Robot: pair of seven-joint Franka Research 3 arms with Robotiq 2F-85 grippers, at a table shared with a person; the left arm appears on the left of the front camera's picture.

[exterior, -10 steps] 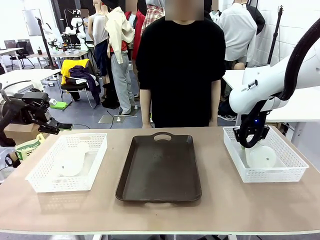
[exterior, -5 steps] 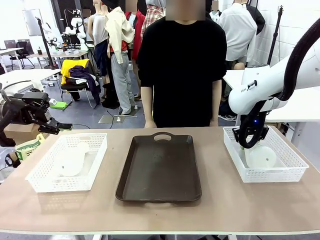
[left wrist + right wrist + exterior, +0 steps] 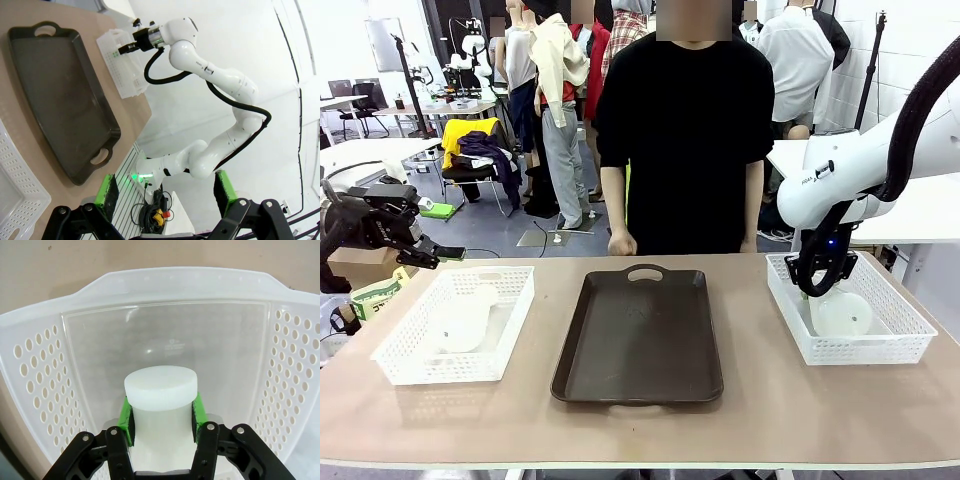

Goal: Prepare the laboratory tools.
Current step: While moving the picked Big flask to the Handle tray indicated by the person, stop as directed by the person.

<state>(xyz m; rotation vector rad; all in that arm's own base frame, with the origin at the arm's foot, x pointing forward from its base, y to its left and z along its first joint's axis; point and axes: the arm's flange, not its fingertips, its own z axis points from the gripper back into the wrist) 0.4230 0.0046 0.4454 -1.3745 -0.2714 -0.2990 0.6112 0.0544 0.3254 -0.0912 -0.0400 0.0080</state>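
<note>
Now the right pincer (image 3: 161,414) clamps the flask (image 3: 160,382) by its neck — left pincer (image 3: 165,187) gapes wide, empty

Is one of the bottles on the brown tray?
No, the brown tray is bare; the left flask and right flask are off to its sides.

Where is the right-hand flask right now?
Front view: the flask sits in the white basket on the right of the table, neck clamped by the right end effector.
</note>
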